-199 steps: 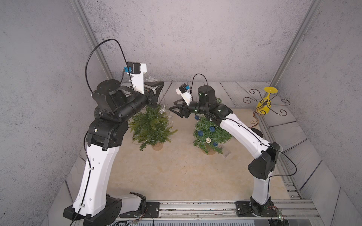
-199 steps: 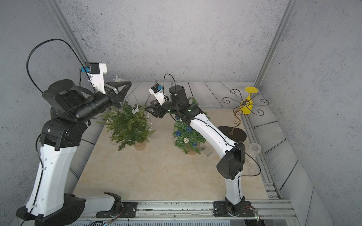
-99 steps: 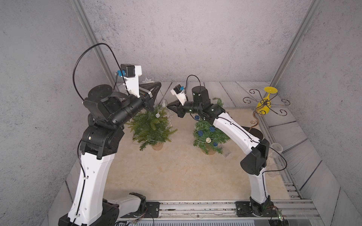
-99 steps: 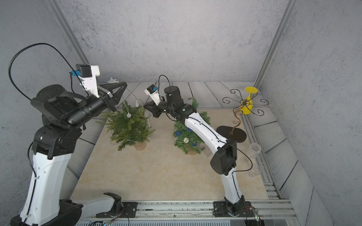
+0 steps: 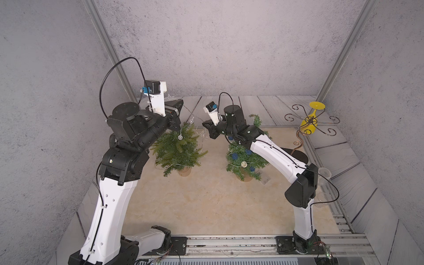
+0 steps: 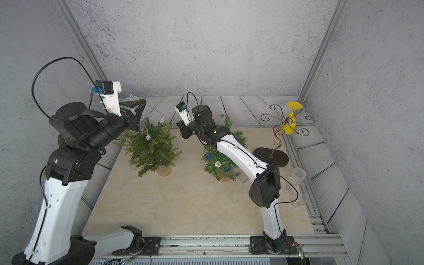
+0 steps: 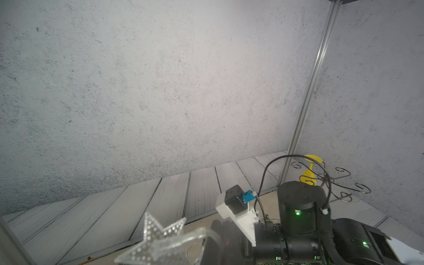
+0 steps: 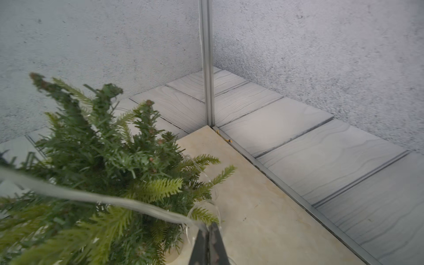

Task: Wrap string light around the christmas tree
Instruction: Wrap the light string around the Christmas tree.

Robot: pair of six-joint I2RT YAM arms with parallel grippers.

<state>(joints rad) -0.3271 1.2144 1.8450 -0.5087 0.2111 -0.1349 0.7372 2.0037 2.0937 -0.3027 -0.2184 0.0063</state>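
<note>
A small marking is carried on the white camera mount (image 6: 182,112) of the right arm, but it is too small to be read.

The christmas tree (image 5: 179,149) (image 6: 151,146) (image 8: 103,172) is stood upright in its pot, long axis vertical, on the beige surface (image 5: 206,202). The string light (image 5: 180,137) (image 6: 148,137) (image 8: 114,202), a thin clear wire with clear bulbs, is stretched above the tree's top, running roughly side to side. One bulb hangs onto the crown, and a further loop is laid around the lower branches.

The left gripper (image 5: 177,110) (image 6: 140,110) is held just above and left of the tree's top, closed on the string light. A clear star (image 7: 158,231) of the strand is seen right at it in the left wrist view. The right gripper (image 5: 205,125) (image 6: 179,125) (image 8: 210,226) is held above and right of the tree's top, with its jaws pressed together on the wire.

A gap is left between the tree and the decorated tree (image 5: 243,158) to its right. The back wall (image 5: 218,57) lies behind the tree, and a wide stretch of surface lies in front of it.
</note>
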